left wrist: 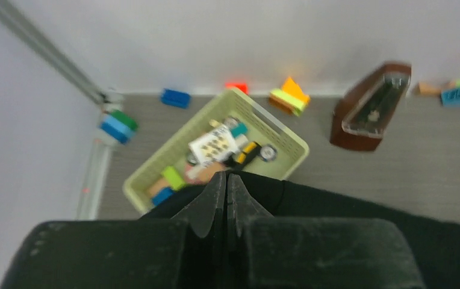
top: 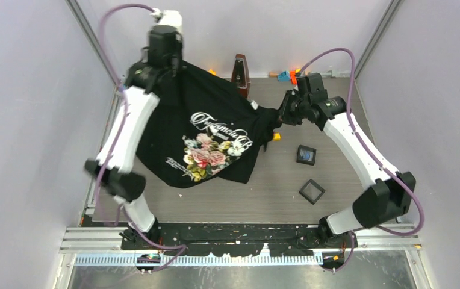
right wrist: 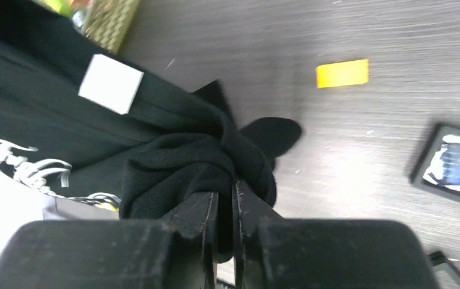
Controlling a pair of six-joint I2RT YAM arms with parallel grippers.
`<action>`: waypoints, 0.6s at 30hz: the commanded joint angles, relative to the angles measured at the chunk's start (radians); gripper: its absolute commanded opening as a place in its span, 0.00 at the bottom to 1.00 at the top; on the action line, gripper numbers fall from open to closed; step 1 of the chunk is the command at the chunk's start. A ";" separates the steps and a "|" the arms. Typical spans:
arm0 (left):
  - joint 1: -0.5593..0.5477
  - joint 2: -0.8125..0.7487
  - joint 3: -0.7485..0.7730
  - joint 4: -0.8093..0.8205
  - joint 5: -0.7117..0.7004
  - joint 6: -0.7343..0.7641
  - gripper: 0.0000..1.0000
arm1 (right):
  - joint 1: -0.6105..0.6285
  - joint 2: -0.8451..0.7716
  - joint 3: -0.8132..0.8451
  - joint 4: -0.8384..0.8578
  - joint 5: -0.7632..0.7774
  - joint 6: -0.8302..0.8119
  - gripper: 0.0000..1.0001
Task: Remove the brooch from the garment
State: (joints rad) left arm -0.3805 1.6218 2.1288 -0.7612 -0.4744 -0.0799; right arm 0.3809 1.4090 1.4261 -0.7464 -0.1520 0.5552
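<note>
The garment (top: 206, 129), a black T-shirt with a rose print and white script, hangs stretched above the table between both arms. My left gripper (top: 168, 65) is shut on its far left corner, and black cloth (left wrist: 336, 211) spreads under the closed fingers (left wrist: 227, 180). My right gripper (top: 282, 114) is shut on a bunched fold (right wrist: 197, 162) at the shirt's right end (right wrist: 233, 189). A white tag (right wrist: 110, 83) shows on the cloth. A tiny blue round piece, apparently the brooch (right wrist: 459, 164), lies in a small black square box (top: 306, 155) on the table, off the shirt.
A pale green basket (left wrist: 288, 135) of toys sits below the left gripper. A brown wooden metronome (top: 239, 75) stands at the back. A yellow block (right wrist: 342, 73) lies near the shirt, a second black box (top: 312, 191) nearer the front, and coloured blocks (top: 283, 76) along the back wall.
</note>
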 commanded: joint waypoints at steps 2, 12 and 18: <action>0.015 0.252 0.121 -0.070 0.258 -0.129 0.34 | -0.100 0.072 0.019 0.082 0.075 -0.029 0.64; 0.035 -0.154 -0.586 0.219 0.254 -0.150 1.00 | -0.208 -0.073 -0.245 0.288 0.297 -0.103 0.96; 0.074 -0.479 -1.071 0.477 0.190 -0.118 1.00 | -0.210 -0.330 -0.627 0.708 0.342 -0.226 0.95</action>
State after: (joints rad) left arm -0.3336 1.2995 1.2812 -0.5320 -0.2417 -0.2119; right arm 0.1646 1.2121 0.9531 -0.3786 0.1215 0.4206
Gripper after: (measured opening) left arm 0.994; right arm 0.951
